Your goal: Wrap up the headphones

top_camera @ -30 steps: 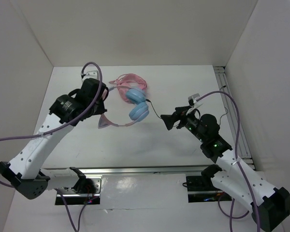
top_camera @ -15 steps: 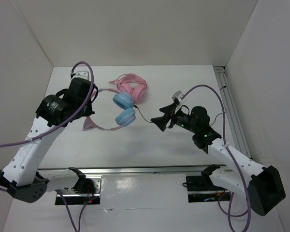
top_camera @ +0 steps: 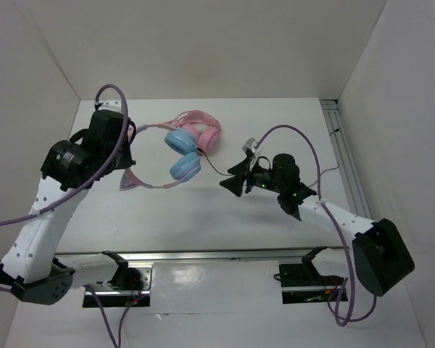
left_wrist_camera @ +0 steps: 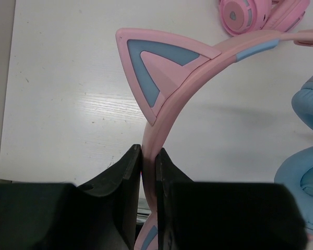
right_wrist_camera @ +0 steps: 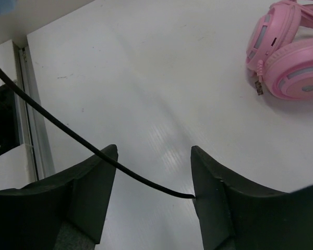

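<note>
The headphones have light-blue ear cups (top_camera: pixel 183 152) and a thin pink cat-ear headband (top_camera: pixel 146 185), and are lifted above the table at the left centre. My left gripper (top_camera: pixel 127 158) is shut on the headband (left_wrist_camera: pixel 161 112), just below a cat ear (left_wrist_camera: pixel 154 65). The blue cups also show at the right edge of the left wrist view (left_wrist_camera: pixel 305 161). The thin black cable (top_camera: pixel 212 167) runs from the cups to my right gripper (top_camera: pixel 230 180). That gripper (right_wrist_camera: pixel 154 153) is open. The cable (right_wrist_camera: pixel 88 145) crosses the gap between its jaws and runs on past the right finger (right_wrist_camera: pixel 208 187).
All-pink headphones (top_camera: pixel 201 129) lie on the table just behind the blue cups; they also show in the right wrist view (right_wrist_camera: pixel 287 52) and the left wrist view (left_wrist_camera: pixel 250 13). A metal rail (top_camera: pixel 351 174) runs along the table's right side. White walls enclose the table.
My left arm has carried the headphones to the left and a little farther back. My right gripper has moved left along the cable, staying open.
</note>
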